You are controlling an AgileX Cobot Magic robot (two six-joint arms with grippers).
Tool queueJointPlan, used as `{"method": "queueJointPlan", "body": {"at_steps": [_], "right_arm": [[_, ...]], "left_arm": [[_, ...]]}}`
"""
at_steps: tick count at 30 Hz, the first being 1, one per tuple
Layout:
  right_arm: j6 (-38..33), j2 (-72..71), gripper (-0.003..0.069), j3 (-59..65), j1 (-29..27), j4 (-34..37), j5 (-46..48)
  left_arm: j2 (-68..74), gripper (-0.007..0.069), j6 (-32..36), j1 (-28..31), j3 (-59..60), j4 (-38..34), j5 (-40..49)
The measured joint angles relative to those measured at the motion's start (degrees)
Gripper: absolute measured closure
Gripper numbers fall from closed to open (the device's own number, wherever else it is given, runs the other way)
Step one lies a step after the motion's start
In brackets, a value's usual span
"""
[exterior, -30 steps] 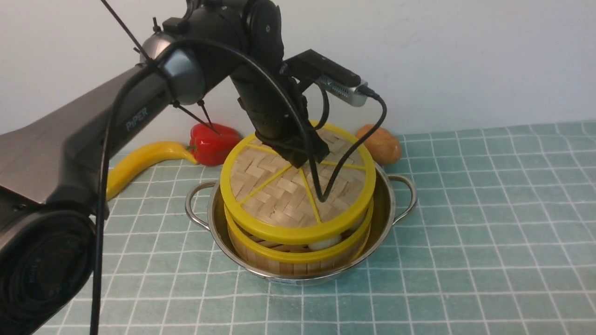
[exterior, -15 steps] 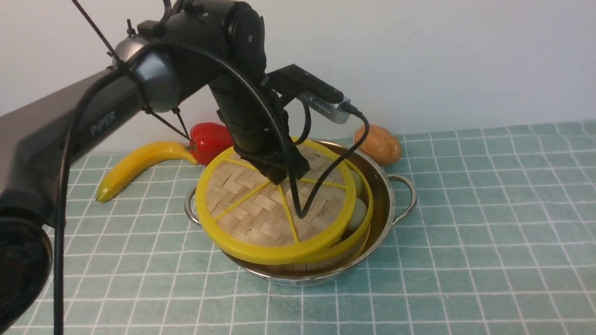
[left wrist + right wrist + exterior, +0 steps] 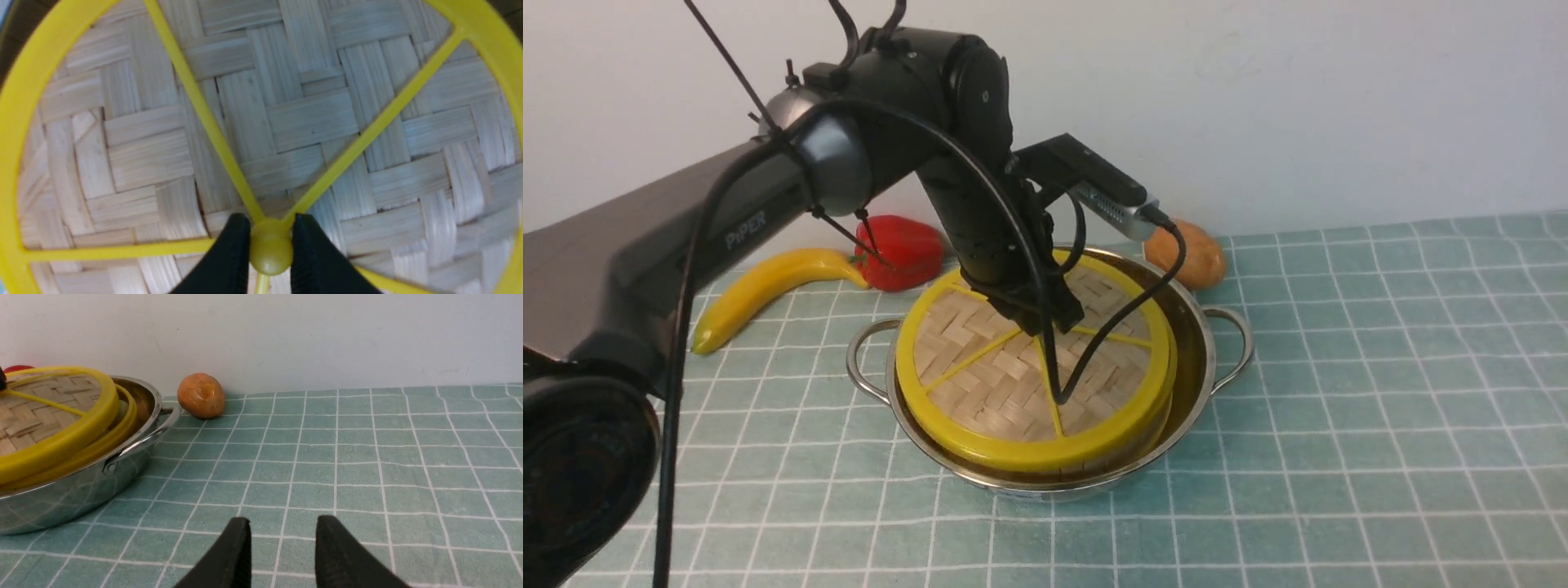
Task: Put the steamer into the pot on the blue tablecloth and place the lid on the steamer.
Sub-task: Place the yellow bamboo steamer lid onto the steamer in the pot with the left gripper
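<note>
Since a second ago the lid (image 3: 1005, 367) has come down: it then hung raised and tilted above the steamer (image 3: 124, 420), swung out toward the robot's left half a second ago so that the buns showed, and now lies low and nearly centred over the basket. The steamer itself stands inside the pot (image 3: 1201, 359), which rests on the blue tablecloth (image 3: 1380, 367), so the first half of the task looks done.

The left claw (image 3: 270, 222) is clamped on the lid's yellow hub (image 3: 270, 253), one finger on each side of the knob. The right claw (image 3: 282, 531) hangs over bare cloth well apart from the pot, its fingers apart and nothing between them.

From the right wrist view the lid's rim does not sit quite flush (a sliver of the steamer's own yellow rim, and something pale beneath, shows on the side toward the right arm). My judgement is that the lid is resting or nearly resting but a little offset, so a small nudge toward the robot's right before release would seat it; letting go now risks a lopsided lid.

Behind the pot a banana (image 3: 760, 286), a red pepper (image 3: 907, 245) and a potato (image 3: 1192, 257) lie untouched.
</note>
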Motion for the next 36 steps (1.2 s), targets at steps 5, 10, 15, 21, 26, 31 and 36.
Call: {"method": "queueJointPlan", "body": {"at_steps": [5,10,15,21,26,31,36], "right_arm": [[0.05,0.00,0.0417,0.00,0.00,0.00,0.00],[0.05,0.00,0.0417,0.00,0.00,0.00,0.00],[0.05,0.00,0.0417,0.00,0.00,0.00,0.00],[0.05,0.00,0.0417,0.00,0.00,0.00,0.00],[-0.19,0.00,0.0417,0.00,0.00,0.00,0.00],[-0.02,0.00,0.0417,0.00,0.00,0.00,0.00],[-0.02,0.00,0.0417,0.00,0.00,0.00,0.00]], "left_arm": [[0.13,0.0508,0.27,0.00,-0.05,-0.91,-3.01],[0.19,0.0508,0.47,0.00,-0.05,-1.03,-3.08],[0.25,0.0508,0.49,0.00,-0.05,-1.01,-3.12],[0.53,0.0508,0.60,0.00,-0.05,-1.01,-3.50],[0.53,0.0508,1.04,0.00,-0.05,-1.01,-4.07],[0.53,0.0508,1.64,0.05,-0.05,-1.01,-4.34],[0.53,0.0508,1.71,0.05,-0.05,-1.01,-4.36]]}}
